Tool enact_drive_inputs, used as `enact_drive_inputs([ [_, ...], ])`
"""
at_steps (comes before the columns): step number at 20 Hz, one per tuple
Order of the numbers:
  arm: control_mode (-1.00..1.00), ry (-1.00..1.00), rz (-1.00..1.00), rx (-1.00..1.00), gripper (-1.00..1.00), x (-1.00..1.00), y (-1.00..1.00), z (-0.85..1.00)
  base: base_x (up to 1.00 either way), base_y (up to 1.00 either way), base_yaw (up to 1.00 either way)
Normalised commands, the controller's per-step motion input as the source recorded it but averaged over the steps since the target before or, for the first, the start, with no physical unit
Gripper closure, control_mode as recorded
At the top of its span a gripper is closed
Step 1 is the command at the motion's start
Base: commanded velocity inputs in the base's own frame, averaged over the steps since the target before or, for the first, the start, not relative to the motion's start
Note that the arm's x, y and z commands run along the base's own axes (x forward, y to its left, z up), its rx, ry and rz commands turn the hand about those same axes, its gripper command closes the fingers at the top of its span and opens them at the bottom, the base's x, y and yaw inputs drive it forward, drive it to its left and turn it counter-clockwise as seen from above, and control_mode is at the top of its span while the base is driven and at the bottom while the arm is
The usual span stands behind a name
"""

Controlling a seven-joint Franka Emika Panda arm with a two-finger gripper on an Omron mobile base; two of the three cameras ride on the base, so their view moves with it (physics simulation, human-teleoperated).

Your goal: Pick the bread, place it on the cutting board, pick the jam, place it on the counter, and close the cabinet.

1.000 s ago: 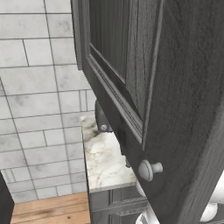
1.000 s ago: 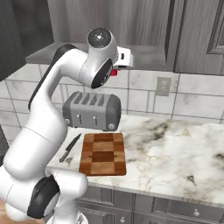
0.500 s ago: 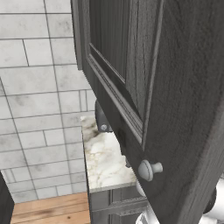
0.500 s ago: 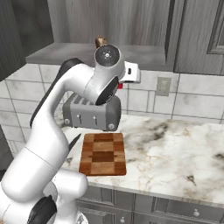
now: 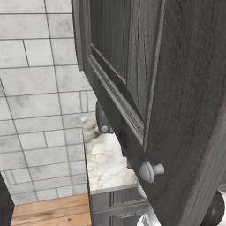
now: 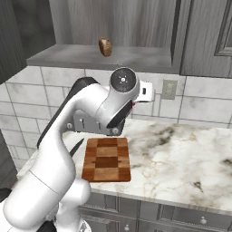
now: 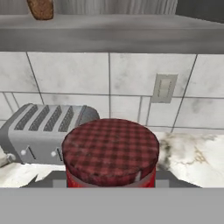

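The bread, a small brown chunk, rests on the open cabinet's grey shelf; it also peeks in at the top left of the hand view. Directly under the hand hangs the jam, a red jar with a checkered lid, in the air above the counter. My gripper is shut on it, though the fingers are hidden by the jar and the arm. The checkered cutting board lies bare on the counter, below and left of the hand. The open cabinet door with its pale knob looms close.
A silver toaster stands against the tiled wall behind the board, partly behind my arm. A black-handled knife lies left of the board. A wall outlet sits above the counter. The marbled worktop stretches away to the right.
The arm has come down from shelf height, carrying the jam lower and rightwards over the toaster. The bread on the shelf has come into sight behind it.
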Motion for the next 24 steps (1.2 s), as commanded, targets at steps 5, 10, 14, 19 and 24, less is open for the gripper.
enact_drive_inputs([
  [5, -1.0, -0.02, 0.0, 0.0, 1.0, -0.12, -0.38, -0.41, 0.0, 0.0, 0.0],
  [10, -1.0, 0.0, 0.0, 0.0, 1.0, -0.16, -0.44, -0.44, 0.0, 0.0, 0.0],
  [14, -1.0, 0.0, 0.0, 0.0, 1.0, -0.18, -0.41, -0.48, 0.0, 0.0, 0.0],
  [19, -1.0, 0.0, 0.0, 0.0, 1.0, -0.19, -0.35, -0.46, 0.0, 0.0, 0.0],
  [24, -1.0, 0.0, 0.0, 0.0, 1.0, -0.07, -0.25, -0.44, 0.0, 0.0, 0.0],
])
